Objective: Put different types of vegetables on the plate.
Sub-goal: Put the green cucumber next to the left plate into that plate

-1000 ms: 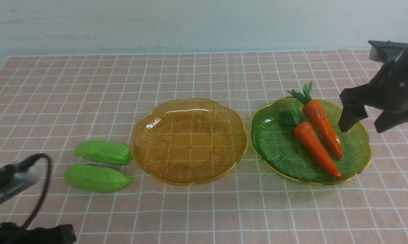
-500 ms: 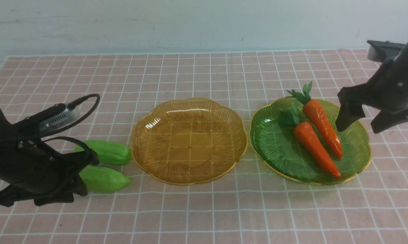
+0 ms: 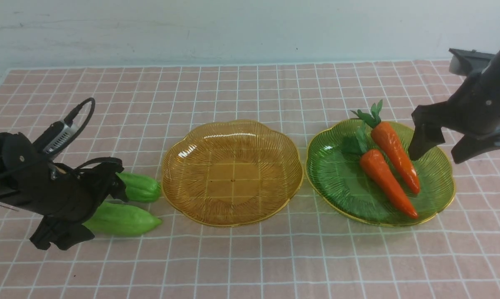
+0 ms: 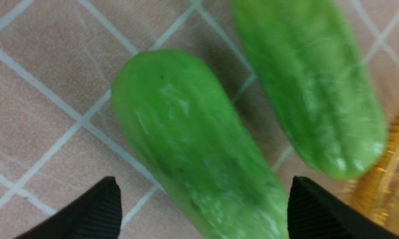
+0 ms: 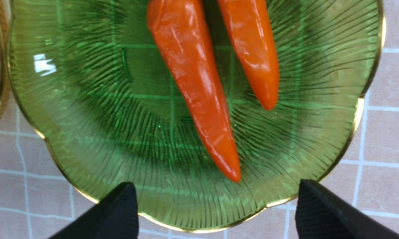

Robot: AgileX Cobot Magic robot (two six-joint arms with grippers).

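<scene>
- A pale blue-white wall (image 3: 233,29) is running across the back, plain and faintly scuffed.
- A pink tablecloth (image 3: 250,257) with a white grid is covering the surface up to the wall.
- Soft, even light is leaving only faint shadows.

The nearer gourd (image 3: 125,219) and the farther gourd (image 3: 141,187) — smooth, light green, pointed — are laid side by side on the desk (image 3: 250,257), just left of the amber plate (image 3: 233,174). The left carrot (image 3: 383,176) and the right carrot (image 3: 395,149), glossy orange with dark leafy tops, are laid side by side in the green plate (image 3: 337,178), tips turned nearward.
</scene>
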